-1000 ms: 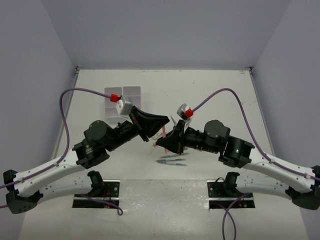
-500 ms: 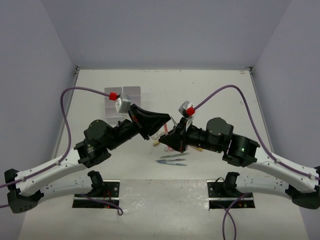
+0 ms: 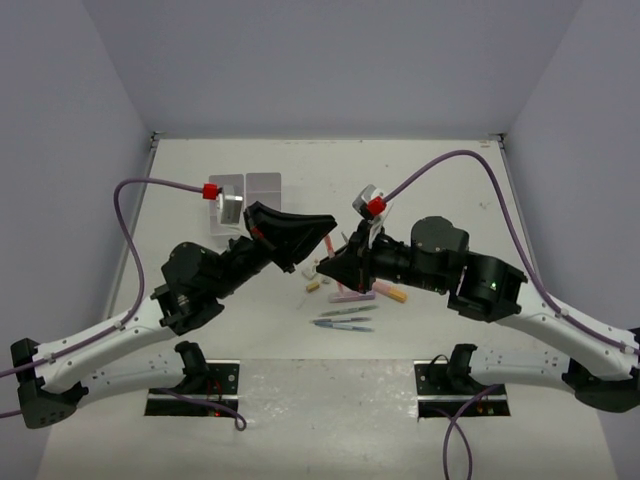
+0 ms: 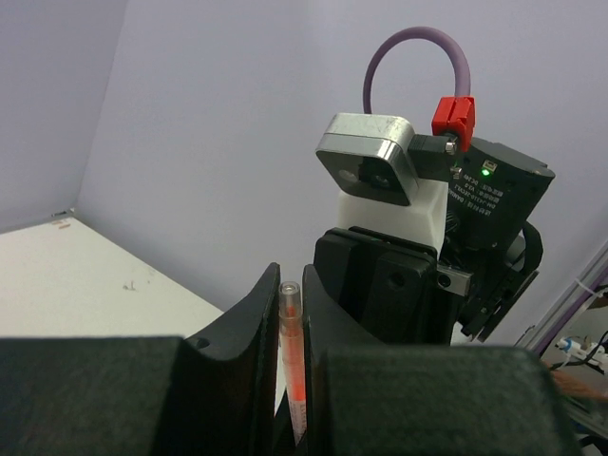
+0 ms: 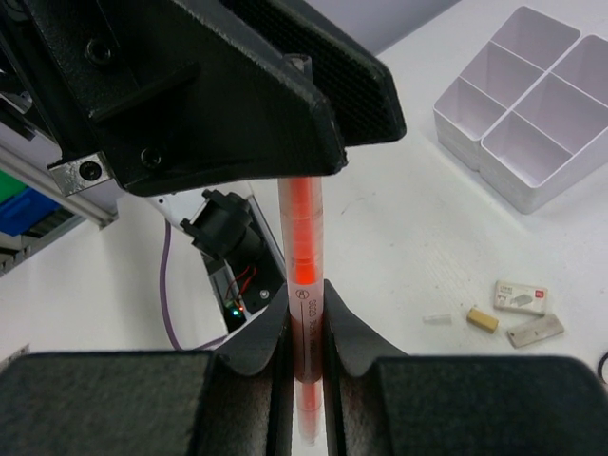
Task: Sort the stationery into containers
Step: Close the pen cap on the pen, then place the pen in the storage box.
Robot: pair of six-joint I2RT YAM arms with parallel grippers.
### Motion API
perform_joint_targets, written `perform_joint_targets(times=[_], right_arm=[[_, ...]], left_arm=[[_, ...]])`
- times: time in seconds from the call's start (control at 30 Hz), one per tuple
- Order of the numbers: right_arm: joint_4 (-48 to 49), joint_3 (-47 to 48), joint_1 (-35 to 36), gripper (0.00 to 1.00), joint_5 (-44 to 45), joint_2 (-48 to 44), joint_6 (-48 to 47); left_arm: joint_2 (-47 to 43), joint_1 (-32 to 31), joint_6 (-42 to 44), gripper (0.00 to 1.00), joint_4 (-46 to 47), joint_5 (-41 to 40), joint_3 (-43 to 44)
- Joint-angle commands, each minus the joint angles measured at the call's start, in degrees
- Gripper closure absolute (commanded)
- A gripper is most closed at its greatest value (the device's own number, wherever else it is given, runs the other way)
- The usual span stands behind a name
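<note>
Both arms have lifted a little since a moment ago, and the two grippers still meet in the air over the middle of the table. Left gripper is pinched tight on one end of the red pen, and the right gripper is pinched tight on the other end - so the pen hangs between them, up off the table. It looks like a pass from one arm to the other, maybe because the white tray sits far back on the left side. Other pens and little erasers lie on the table - not sorted yet.
</note>
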Motion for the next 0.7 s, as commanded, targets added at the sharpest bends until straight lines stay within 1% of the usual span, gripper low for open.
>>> perform_joint_targets(times=[0.0, 0.03, 0.23, 0.33, 0.43, 0.53, 0.57, 0.63, 0.67], right_arm=[[13.25, 9.64, -2.52, 1.0, 3.49, -0.06, -1.38], [12.87, 10.77, -2.84, 1.0, 2.64, 0.45, -1.81], [11.56, 13.9, -5.85, 1.0, 0.18, 2.22, -1.71], [11.71, 13.83, -6.69, 1.0, -1.77, 3.21, -1.03], [13.56, 9.44, -6.67, 1.0, -7.24, 3.58, -0.74], [16.54, 2.2, -6.53, 1.0, -14.05, 1.81, -0.59], [16.66, 0.78, -6.45, 1.0, -14.9, 1.27, -0.52], [16.91, -3.24, -5.97, 1.0, -15.44, 0.01, -0.66], [16.86, -4.29, -5.81, 1.0, -15.23, -0.65, -0.61]], left_arm=[[2.37, -0.88, -2.1, 1.0, -7.83, 8.89, -6.28], [2.19, -0.88, -3.11, 1.0, -4.95, 10.08, -8.17], [2.18, -1.81, -6.27, 1.0, -1.84, 12.11, -14.89], [2.13, -2.21, -7.07, 1.0, -1.48, 11.05, -16.1], [0.51, -2.31, -5.24, 1.0, -6.88, 4.26, -13.57], [-1.46, -2.37, -3.03, 1.0, -15.12, -2.05, -7.42], [-1.99, -2.31, -2.24, 1.0, -16.93, -3.93, -5.79], [-3.3, -2.29, -0.23, 0.95, -20.12, -8.41, -2.55], [-3.63, -2.29, 0.33, 0.94, -21.49, -9.52, -1.28]])
